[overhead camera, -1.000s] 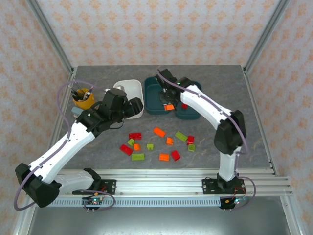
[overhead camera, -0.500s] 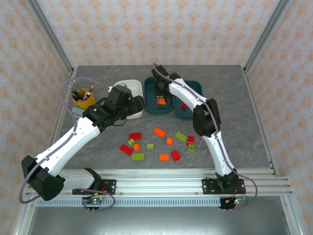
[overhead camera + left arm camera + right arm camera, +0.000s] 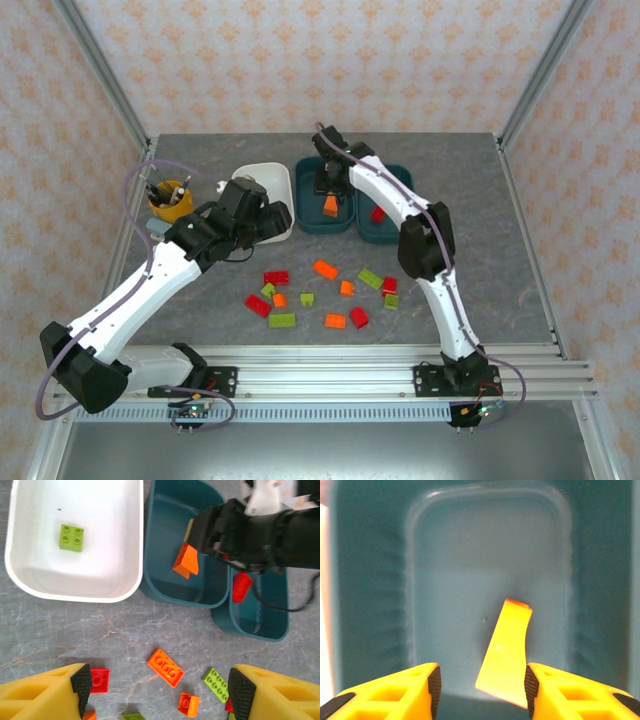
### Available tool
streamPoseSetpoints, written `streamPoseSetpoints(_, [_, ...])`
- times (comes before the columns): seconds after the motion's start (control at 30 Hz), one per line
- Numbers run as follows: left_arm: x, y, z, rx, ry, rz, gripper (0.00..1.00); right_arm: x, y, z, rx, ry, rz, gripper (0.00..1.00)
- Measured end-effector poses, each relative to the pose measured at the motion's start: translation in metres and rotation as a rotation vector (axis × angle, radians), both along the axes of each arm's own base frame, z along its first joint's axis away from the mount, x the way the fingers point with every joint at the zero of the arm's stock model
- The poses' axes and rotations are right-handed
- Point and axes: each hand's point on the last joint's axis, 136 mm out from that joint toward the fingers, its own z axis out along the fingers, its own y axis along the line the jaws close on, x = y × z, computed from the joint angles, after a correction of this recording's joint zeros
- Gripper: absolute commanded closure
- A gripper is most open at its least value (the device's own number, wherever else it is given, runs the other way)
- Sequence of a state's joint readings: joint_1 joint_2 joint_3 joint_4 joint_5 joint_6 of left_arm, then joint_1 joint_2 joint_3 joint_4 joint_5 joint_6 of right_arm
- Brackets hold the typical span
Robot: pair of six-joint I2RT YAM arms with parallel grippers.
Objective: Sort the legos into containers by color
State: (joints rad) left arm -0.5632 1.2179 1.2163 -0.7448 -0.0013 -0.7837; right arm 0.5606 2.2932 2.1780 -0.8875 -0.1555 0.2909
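My right gripper hangs over the left dark teal tub, jaws open. An orange lego stands tilted between them, leaning at the right pad with a gap on the left, above the tub floor. From the left wrist, that orange lego sits under the black gripper. A red lego lies in the right teal tub, and a green lego in the white tub. My left gripper is open and empty above loose legos on the table.
A yellow-orange cup of pens stands at the left beside the white tub. The loose red, orange and green bricks spread across the middle front of the grey table. Metal frame posts rise at both back corners.
My right gripper came down lower over the left teal tub and opened from shut, loosening its hold on the orange lego. The left arm shifted only slightly.
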Motion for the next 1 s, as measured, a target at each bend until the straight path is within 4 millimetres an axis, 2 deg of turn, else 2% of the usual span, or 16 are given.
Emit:
streamPoseSetpoints(0.13, [-0.011, 0.005, -0.021, 0.048, 0.067, -0.027, 0.28, -0.043, -0.006, 0.056, 0.096, -0.067, 0.047, 0.46])
streamPoseSetpoints(0.23, [-0.025, 0.005, -0.053, 0.095, 0.168, -0.076, 0.33, -0.090, -0.008, 0.090, 0.224, -0.112, 0.104, 0.41])
streamPoseSetpoints(0.3, [-0.034, 0.004, -0.083, 0.133, 0.258, -0.122, 0.37, -0.124, -0.009, 0.100, 0.317, -0.118, 0.146, 0.37])
streamPoseSetpoints(0.37, [-0.042, 0.003, -0.107, 0.169, 0.333, -0.165, 0.42, -0.154, -0.011, 0.094, 0.385, -0.090, 0.177, 0.32])
streamPoseSetpoints(0.47, [-0.052, 0.002, -0.137, 0.218, 0.430, -0.234, 0.46, -0.192, -0.016, 0.067, 0.437, -0.003, 0.205, 0.27])
streamPoseSetpoints(0.6, [-0.057, 0.000, -0.160, 0.264, 0.500, -0.311, 0.48, -0.234, -0.023, 0.032, 0.454, 0.125, 0.227, 0.26])
streamPoseSetpoints(0.7, [-0.058, 0.001, -0.172, 0.288, 0.541, -0.346, 0.48, -0.245, -0.026, 0.028, 0.468, 0.152, 0.235, 0.26])
streamPoseSetpoints(0.8, [-0.059, 0.003, -0.184, 0.302, 0.580, -0.366, 0.48, -0.248, -0.026, 0.034, 0.482, 0.140, 0.240, 0.26])
streamPoseSetpoints(1.0, [-0.061, 0.005, -0.193, 0.322, 0.608, -0.386, 0.47, -0.250, -0.027, 0.038, 0.495, 0.135, 0.237, 0.26])
